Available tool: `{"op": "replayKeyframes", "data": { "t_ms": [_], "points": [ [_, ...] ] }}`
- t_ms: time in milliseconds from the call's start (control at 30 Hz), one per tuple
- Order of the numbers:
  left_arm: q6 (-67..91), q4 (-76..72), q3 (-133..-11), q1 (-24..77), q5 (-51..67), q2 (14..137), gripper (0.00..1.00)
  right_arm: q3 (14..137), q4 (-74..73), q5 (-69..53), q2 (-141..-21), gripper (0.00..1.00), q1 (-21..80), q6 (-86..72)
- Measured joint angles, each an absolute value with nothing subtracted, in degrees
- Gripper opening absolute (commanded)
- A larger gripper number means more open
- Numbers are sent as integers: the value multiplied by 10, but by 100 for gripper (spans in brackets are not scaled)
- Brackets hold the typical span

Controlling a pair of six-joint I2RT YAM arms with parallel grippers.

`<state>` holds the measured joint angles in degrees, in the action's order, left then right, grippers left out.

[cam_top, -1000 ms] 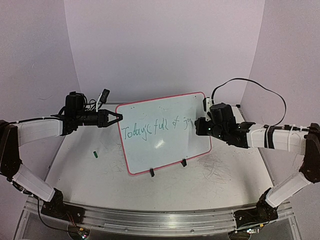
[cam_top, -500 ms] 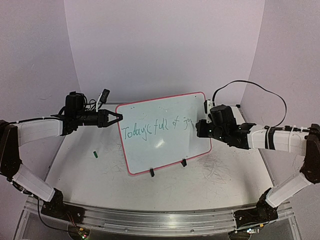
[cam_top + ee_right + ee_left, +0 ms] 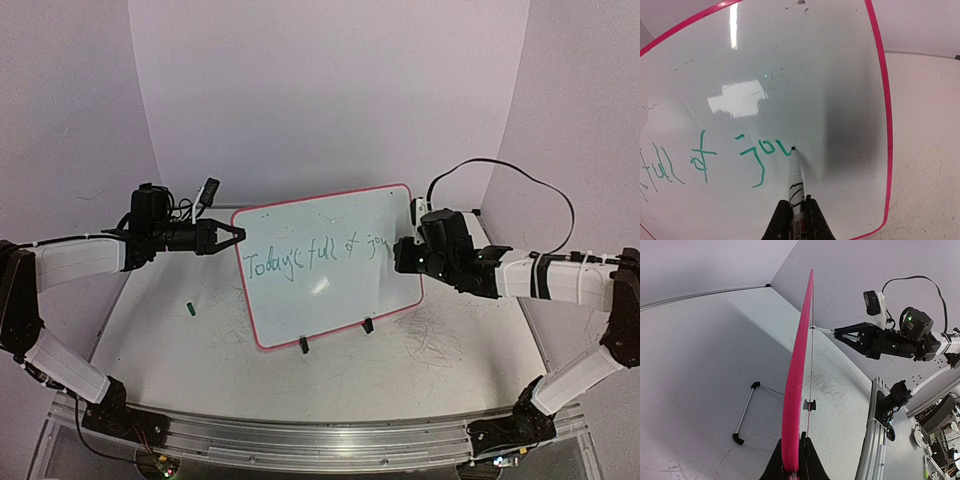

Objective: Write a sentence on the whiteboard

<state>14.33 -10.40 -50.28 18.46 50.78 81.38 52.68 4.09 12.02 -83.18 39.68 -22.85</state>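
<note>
The whiteboard (image 3: pixel 330 265), white with a pink frame, stands upright on two black clip feet. My left gripper (image 3: pixel 236 236) is shut on its left edge; in the left wrist view the frame (image 3: pixel 796 390) runs edge-on between the jaws (image 3: pixel 792 465). My right gripper (image 3: pixel 400 252) is shut on a white marker pen (image 3: pixel 795 185), its tip touching the board. The green sentence (image 3: pixel 310 255) reads "Today's full of jo" with a first stroke of the following letter at the pen tip (image 3: pixel 765 150).
A small green pen cap (image 3: pixel 189 309) lies on the table left of the board. A wire stand (image 3: pixel 746 412) lies behind the board. The tabletop right of the board carries old scribble marks (image 3: pixel 435 335). The metal rail (image 3: pixel 300 440) runs along the near edge.
My right gripper has shifted slightly to the right and the pen has added a stroke after "jo". The left gripper and the board have not moved.
</note>
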Motion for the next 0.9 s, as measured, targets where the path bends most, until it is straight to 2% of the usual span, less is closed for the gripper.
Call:
{"op": "replayKeyframes", "data": {
  "t_ms": [900],
  "points": [
    [143,-104,-503,185,508,814,0,532,53,124,-837,0,397,-224]
  ]
}}
